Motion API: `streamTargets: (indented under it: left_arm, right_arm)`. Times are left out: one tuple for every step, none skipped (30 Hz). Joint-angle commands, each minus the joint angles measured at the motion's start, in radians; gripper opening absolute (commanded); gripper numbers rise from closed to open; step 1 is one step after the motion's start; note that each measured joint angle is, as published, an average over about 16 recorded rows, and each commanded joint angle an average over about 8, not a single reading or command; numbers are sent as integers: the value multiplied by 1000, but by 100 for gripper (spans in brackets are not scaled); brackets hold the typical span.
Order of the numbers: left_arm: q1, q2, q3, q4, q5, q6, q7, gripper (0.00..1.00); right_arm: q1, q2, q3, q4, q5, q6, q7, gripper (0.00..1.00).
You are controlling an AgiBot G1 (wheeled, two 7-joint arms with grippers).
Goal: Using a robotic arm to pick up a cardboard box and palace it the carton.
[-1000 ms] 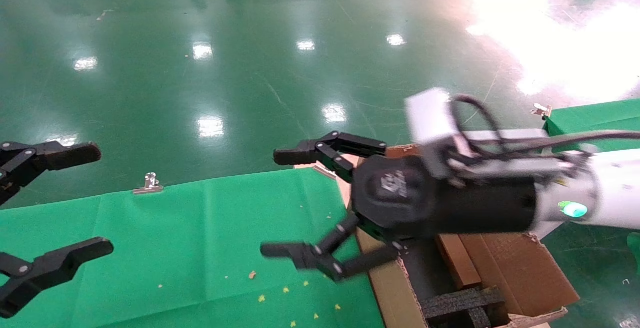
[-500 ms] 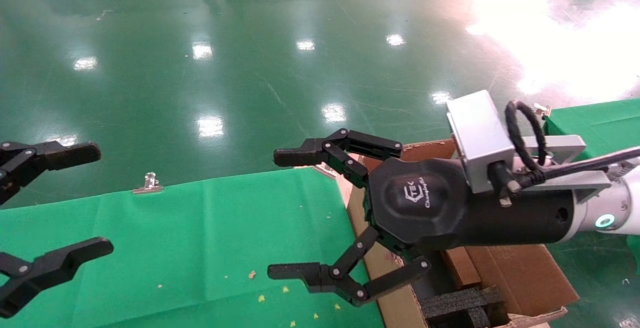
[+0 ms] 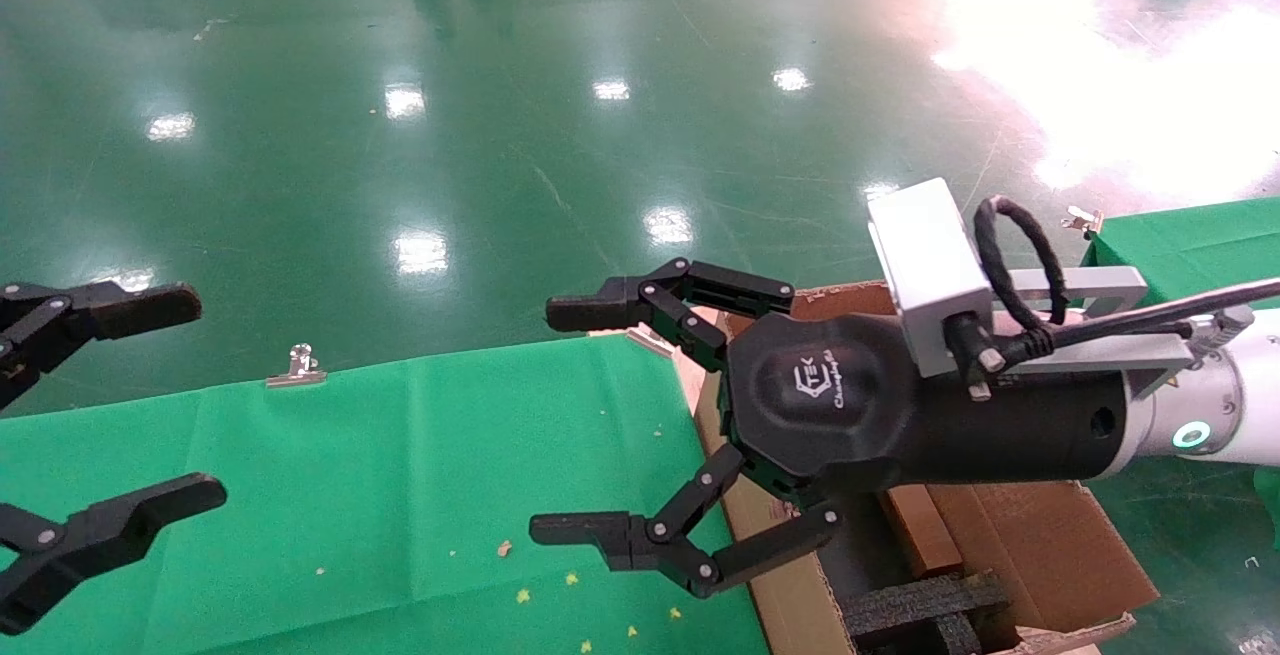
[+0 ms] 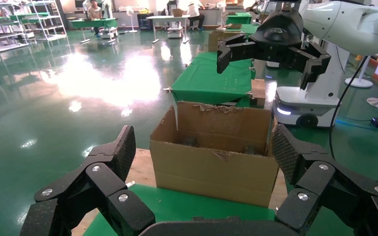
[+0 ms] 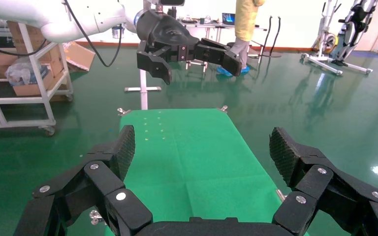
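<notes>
Since the earlier frame, the right gripper (image 3: pixel 590 415) has rolled upright above the carton (image 3: pixel 1010 535), jaws wide apart, empty. Left gripper (image 3: pixel 130 405) hangs parked, jaws spread, over the green cloth (image 3: pixel 400 485). A cardboard box shows. Recommend checking it before descending.

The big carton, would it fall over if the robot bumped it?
Probably not. The carton looks wide and low, so it would likely slide. Its torn flaps look bendy. The right gripper hovers open above it. The left gripper hangs open.
</notes>
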Motion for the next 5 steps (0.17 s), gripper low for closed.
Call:
streamTargets:
  left_arm:
    - [0, 0, 0, 0, 0, 0, 0, 100]
    - [0, 0, 0, 0, 0, 0, 0, 100]
    - [0, 0, 0, 0, 0, 0, 0, 100]
    - [0, 0, 0, 0, 0, 0, 0, 100]
    - [0, 0, 0, 0, 0, 0, 0, 100]
  right_arm:
    - [1, 0, -3, 0, -2, 3, 1, 100]
    - [2, 0, -4, 0, -2, 3, 2, 100]
    - [2, 0, -4, 0, -2, 4, 2, 100]
    - [2, 0, -4, 0, -3, 4, 2, 100]
    - [2, 0, -5, 0, -3, 4, 2, 100]
